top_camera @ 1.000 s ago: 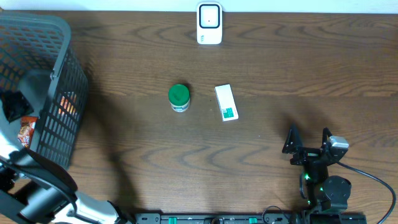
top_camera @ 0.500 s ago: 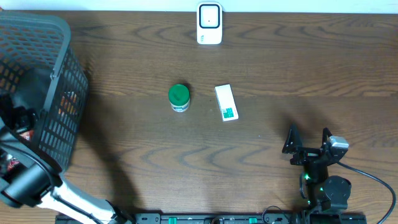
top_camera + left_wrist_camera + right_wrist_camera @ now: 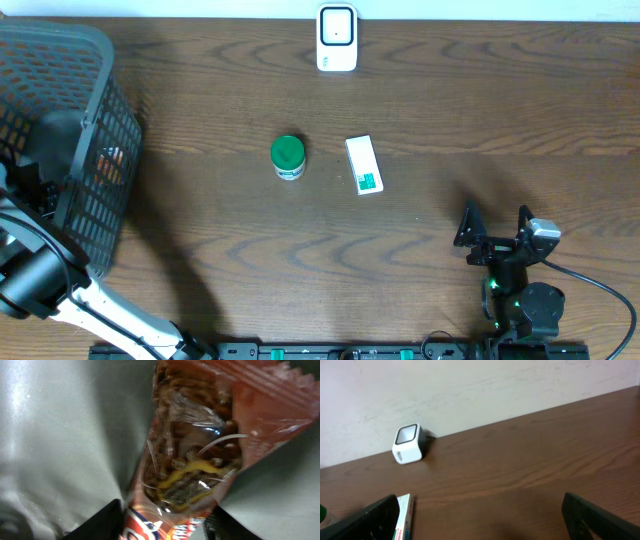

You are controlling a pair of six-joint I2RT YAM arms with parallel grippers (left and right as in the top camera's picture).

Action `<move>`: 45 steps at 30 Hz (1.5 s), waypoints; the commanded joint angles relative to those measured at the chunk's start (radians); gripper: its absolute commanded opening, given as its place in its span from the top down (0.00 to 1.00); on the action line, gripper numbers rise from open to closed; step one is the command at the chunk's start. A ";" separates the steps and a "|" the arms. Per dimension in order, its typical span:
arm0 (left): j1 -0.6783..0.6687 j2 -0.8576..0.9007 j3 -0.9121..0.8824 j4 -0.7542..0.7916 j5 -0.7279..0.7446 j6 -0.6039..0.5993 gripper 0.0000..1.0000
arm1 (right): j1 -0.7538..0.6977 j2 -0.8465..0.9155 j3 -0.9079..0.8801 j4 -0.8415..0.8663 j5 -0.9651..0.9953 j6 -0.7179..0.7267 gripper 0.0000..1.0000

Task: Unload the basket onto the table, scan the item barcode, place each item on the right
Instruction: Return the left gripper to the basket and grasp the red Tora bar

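Snacks fill most of my left wrist view: a red-brown crinkly plastic snack bag with a clear window, and brown twisty bits inside. My left jaws are closing on the bottom end of it. One black finger sits on each side, at the bottom of that view, and the bag is between them, not yet squeezed. I think the hold is not firm yet, and I cannot see how deep it goes.

From above, my left arm reaches into the dark grey plastic mesh basket at the far left of the frame. So the bag is down inside the basket, not out on the brown wooden worktop.

My right jaws are wide apart and hold nothing. They wait low in the right corner of the view from above.

The small white box-shaped scanner stands at the top middle, well apart from the basket. A little white jar with a green lid and a flat white box with a green end lie near the middle, just beside each other.

I think only the first bit is under way: the bag is being caught. What is left is the big part. The bag has to be lifted out, carried across to the scanner, and turned so its barcode faces the scanner. I cannot see any barcode on the bag from here.
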 commanded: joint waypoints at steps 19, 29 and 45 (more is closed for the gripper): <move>-0.003 -0.093 0.084 -0.077 0.042 -0.140 0.61 | 0.005 -0.006 -0.001 -0.003 0.002 0.011 0.01; -0.004 -0.418 0.087 -0.021 0.215 -0.226 0.62 | 0.005 -0.006 -0.001 -0.003 0.002 0.010 0.01; -0.006 -0.966 0.087 0.252 1.023 -0.465 0.62 | 0.005 -0.006 -0.001 -0.003 0.002 0.011 0.01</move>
